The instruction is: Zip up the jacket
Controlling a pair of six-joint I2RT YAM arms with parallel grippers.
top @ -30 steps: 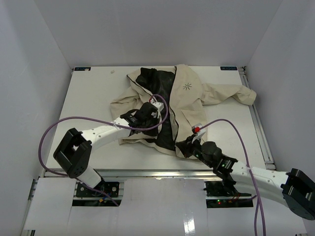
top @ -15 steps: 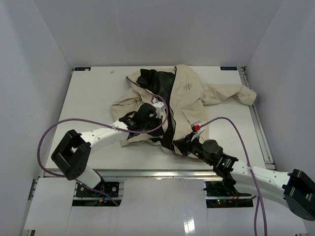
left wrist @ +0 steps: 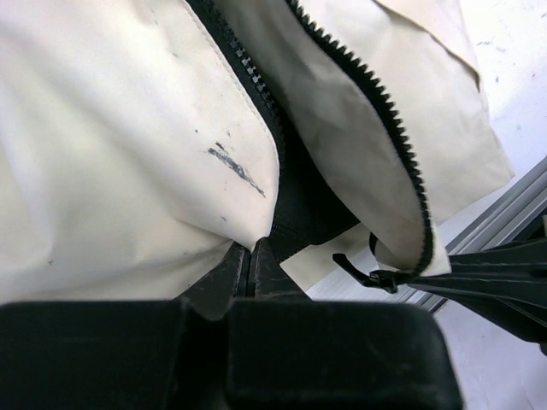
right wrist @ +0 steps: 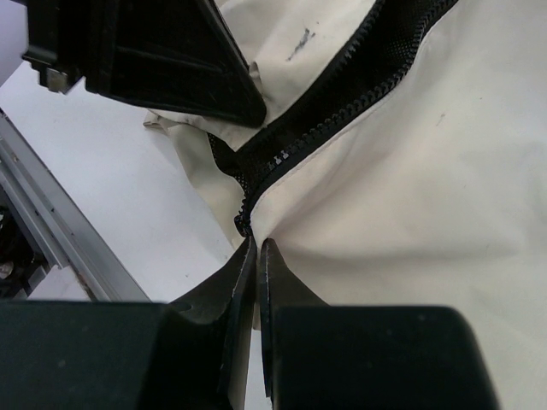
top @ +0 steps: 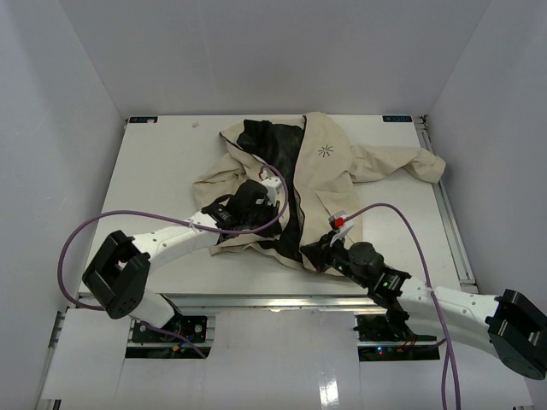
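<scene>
Nearest, at the near hem of the jacket: right gripper, fingers pressed together and pinching the bottom corner of one front panel, right where its zipper teeth end. A zipper pull hangs at that same corner.

Just beside it along the hem: left gripper, fingers likewise closed, nipping the edge of the other front panel. A dark smudge marks the cream cloth just past its tips.

Between the two panels: front unzipped, both rows of teeth apart, black lining exposed up to the collar.

Further up the jacket: small dark starburst logo on the chest panel; one sleeve stretched out to the right.

Under the jacket: white table, the garment lying spread across its middle and far half.

Over the hem area: purple cables looping from both arms.
</scene>
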